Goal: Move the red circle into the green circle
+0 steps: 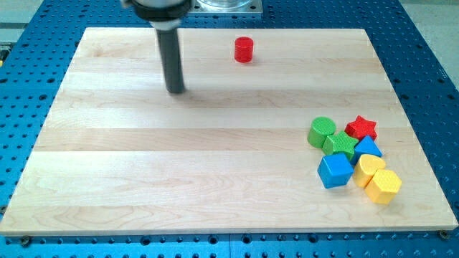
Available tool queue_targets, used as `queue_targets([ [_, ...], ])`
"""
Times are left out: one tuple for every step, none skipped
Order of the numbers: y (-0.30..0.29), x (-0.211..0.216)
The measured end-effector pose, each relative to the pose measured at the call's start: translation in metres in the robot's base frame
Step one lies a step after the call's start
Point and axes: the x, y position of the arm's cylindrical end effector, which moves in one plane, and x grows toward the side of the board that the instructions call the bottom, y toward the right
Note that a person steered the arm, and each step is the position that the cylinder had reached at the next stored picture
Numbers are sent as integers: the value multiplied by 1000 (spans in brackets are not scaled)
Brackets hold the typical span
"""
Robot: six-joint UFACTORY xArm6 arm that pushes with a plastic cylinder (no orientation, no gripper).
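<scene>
The red circle (pixel 244 49) is a small red cylinder near the view's top, a little right of centre. The green circle (pixel 321 131) is a green cylinder at the view's right, at the upper left of a cluster of blocks. My tip (pixel 176 91) rests on the board left of the red circle and slightly below it, with bare board between them. The green circle lies far to the lower right of my tip.
The cluster at the view's right also holds a red star (pixel 361 128), a green block (pixel 341 145), a blue cube (pixel 335 170), a smaller blue block (pixel 368 148), and two yellow blocks (pixel 370 169) (pixel 384 186). The wooden board (pixel 143 179) sits on a blue perforated table.
</scene>
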Motion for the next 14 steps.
queue_targets([
  [8, -55],
  [62, -86],
  [141, -86],
  [197, -69],
  [195, -61],
  [204, -72],
  [229, -47],
  [240, -10],
  [237, -38],
  [255, -43],
  [265, -11],
  [265, 34],
  [253, 54],
  [248, 24],
])
